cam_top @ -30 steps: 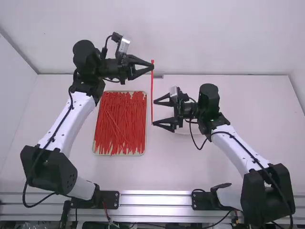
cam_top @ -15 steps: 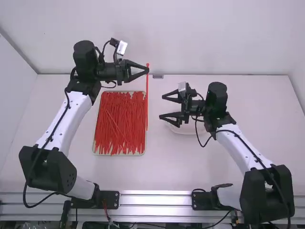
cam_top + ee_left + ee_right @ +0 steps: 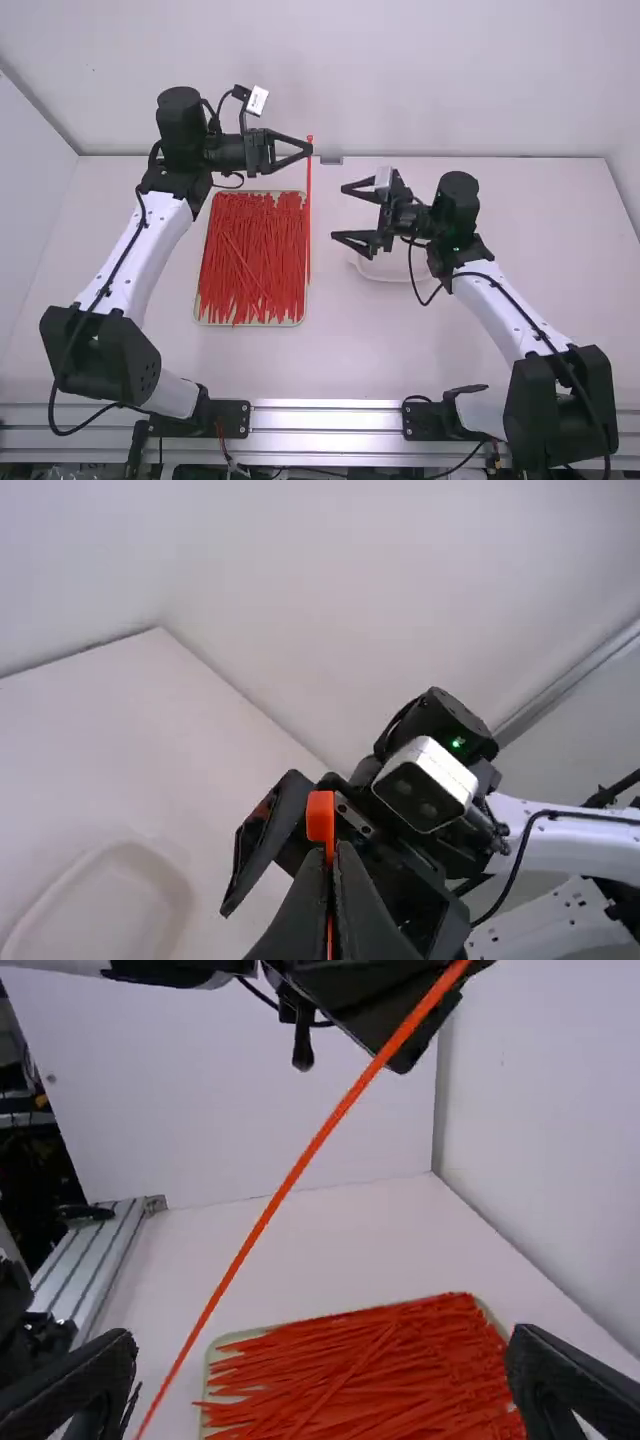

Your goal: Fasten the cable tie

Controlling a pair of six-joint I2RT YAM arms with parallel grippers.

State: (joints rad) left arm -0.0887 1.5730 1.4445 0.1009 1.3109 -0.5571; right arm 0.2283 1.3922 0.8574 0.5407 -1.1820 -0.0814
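Hanging from left jaws, pinched near head, red tie (image 3: pixel 309 180) dangles above tray (image 3: pixel 285 322) edge. Right jaws, wide apart, now backed off tail; threading not begun, regrasp needed.

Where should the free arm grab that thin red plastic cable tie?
Probably its free lower stretch, from the right arm's side: the left jaws pinch the thin red plastic cable tie near its top, so it hangs straight, facing the open right jaws.
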